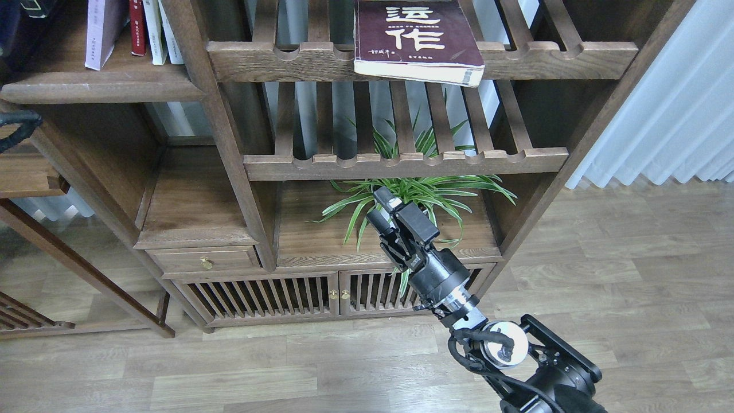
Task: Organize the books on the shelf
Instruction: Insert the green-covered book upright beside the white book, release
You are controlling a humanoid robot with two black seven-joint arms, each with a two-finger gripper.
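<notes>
The thick maroon book [416, 37] with large white Chinese characters lies flat on the top slatted rack, its corner hanging over the front rail. The pale lavender-white paperback [103, 31] leans on the solid dark wood shelf [103, 89] at the upper left, beside a few upright books. The black-bordered book with the yellow-green panel shows only its lower end at the top left edge. My right gripper [395, 209] is empty, well below the maroon book and in front of the plant, with its fingers a little apart. A black part of my left arm [17, 126] shows at the left edge; its fingers cannot be told apart.
A red book [136, 26] and white books [156, 28] stand on the shelf. A second slatted rack [401, 163] lies under the top one. A green potted plant [418, 192] stands below it, behind my right gripper. Below are a drawer [203, 261] and cabinet doors [338, 292]. White curtains [671, 109] hang at the right.
</notes>
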